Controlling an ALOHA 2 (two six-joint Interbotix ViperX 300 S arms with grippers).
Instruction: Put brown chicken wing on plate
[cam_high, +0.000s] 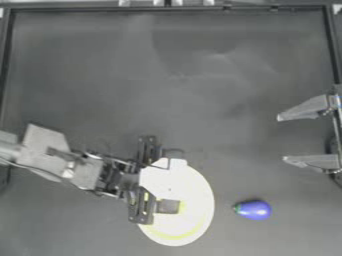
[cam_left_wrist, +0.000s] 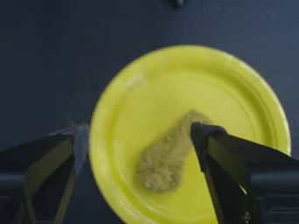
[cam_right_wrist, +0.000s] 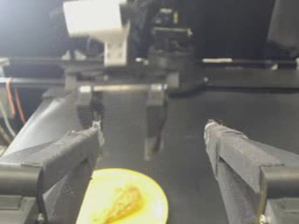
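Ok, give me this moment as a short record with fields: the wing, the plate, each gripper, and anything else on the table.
wing: brown chicken wing lies on the plate, no jaw gripping it
plate: plate in the near middle of the table
left gripper: left gripper over the plate, jaws open to either side of the wing
right gripper: right gripper parked at the right edge, jaws open
other: blue-purple object with a green tip beside the plate, apart from it

One plate, one brown chicken wing, one blue-purple object, two end effectors.
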